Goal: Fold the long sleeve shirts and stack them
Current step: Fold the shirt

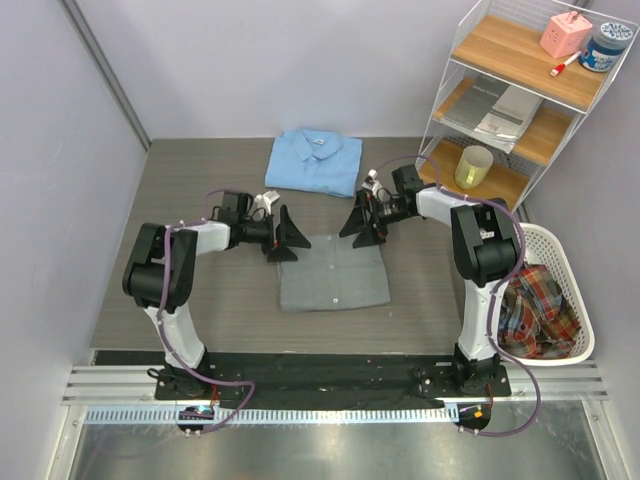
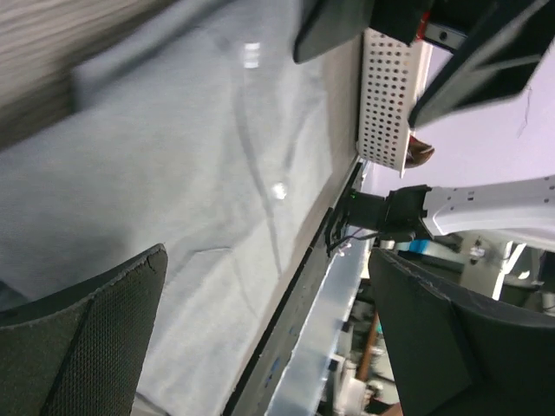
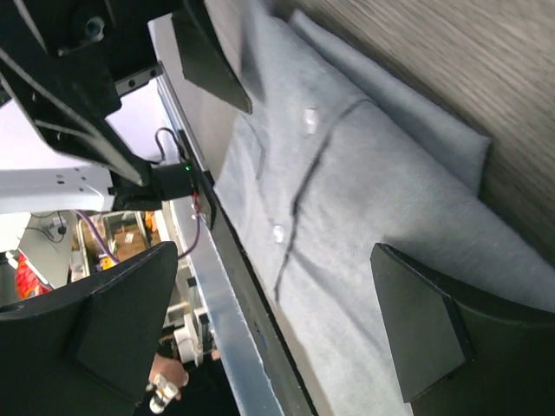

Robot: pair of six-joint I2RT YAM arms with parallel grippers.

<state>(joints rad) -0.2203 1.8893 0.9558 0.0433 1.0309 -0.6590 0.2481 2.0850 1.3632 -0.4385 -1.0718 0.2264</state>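
Spread wide and empty, the left hand [image 1: 286, 240] hovers at the far left corner of the folded grey shirt [image 1: 335, 278], and the right hand [image 1: 360, 228], just as wide and empty, hovers at its far right corner. That shirt lies mid worktop [image 1: 190, 300], with the light blue shirt [image 1: 315, 160] folded just beyond it. To stack cleanly, I judge each hand should pinch every layer at its corner, then lift level and together so the fold holds.
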